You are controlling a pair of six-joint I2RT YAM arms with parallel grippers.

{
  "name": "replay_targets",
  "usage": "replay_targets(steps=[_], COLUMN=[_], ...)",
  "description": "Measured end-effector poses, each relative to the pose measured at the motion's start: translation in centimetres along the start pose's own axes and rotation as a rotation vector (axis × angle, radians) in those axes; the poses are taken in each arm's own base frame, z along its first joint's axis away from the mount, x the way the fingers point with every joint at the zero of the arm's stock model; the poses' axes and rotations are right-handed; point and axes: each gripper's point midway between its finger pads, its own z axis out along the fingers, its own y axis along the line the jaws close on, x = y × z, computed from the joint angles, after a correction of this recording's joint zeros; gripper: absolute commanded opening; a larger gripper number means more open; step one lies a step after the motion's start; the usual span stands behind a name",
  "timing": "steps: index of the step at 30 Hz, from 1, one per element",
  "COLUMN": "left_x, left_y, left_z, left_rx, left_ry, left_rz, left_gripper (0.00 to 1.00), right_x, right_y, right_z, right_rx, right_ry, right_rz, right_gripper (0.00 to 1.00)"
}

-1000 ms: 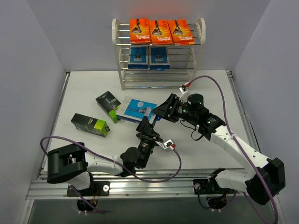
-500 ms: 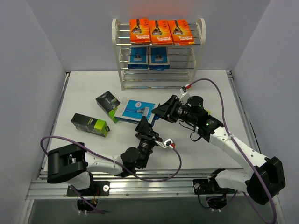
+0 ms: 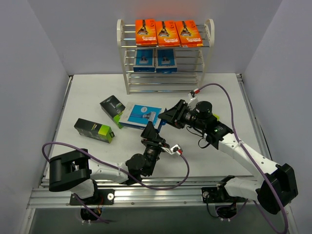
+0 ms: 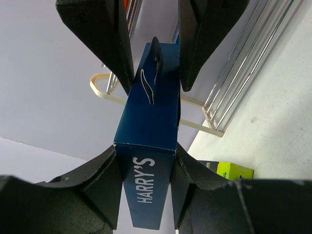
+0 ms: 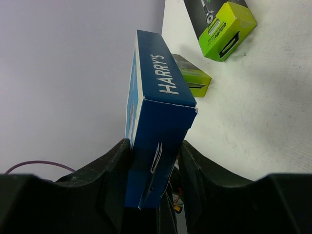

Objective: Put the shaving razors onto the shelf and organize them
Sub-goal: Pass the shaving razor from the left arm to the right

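Shaving razors are sitting partly sorted. One blue flat cardboard pack printed HARRY'S (image 3: 140,114) is hanging over the middle of the white table (image 3: 222,92), in front of the white-framed shelf with thin silver rods (image 3: 209,35). The left claw (image 4: 145,165) is clenching the pack's near end, both fingers pressing its broad faces. The right claw (image 5: 155,161) is grasping the right end. A second ago its fingers were standing wider around that end, and they are now lying flat against the card. The right arm is sitting almost where it was before. The left arm and the pack are keeping almost the same place. Three flat orange cards (image 3: 167,32) are resting side by side on the shelf's top tier, with two blue packs (image 3: 155,59) on the tier below, all unmoved. Two black-and-lime-green boxes (image 3: 92,129) are lying on the table left of the held pack, where they were before.
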Motion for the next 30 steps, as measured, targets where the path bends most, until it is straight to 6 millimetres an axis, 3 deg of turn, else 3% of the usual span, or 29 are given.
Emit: replay_targets(steps=[3, 13, 30], left_x=[0.0, -0.4, -0.5], left_y=[-0.1, 0.4, 1.1], left_z=[0.0, -0.2, -0.3], left_rx=[0.002, -0.004, 0.019], left_ry=[0.001, -0.018, -0.039], left_rz=[-0.006, -0.072, -0.122], left_gripper=[0.45, 0.64, 0.75], right_x=[0.0, -0.1, -0.2], right_y=[-0.1, 0.1, 0.0], right_z=[0.0, 0.0, 0.0], right_rx=[-0.004, -0.035, -0.050], right_ry=[-0.006, -0.027, -0.038], right_rz=[0.013, 0.035, 0.062], right_gripper=[0.00, 0.00, 0.00])
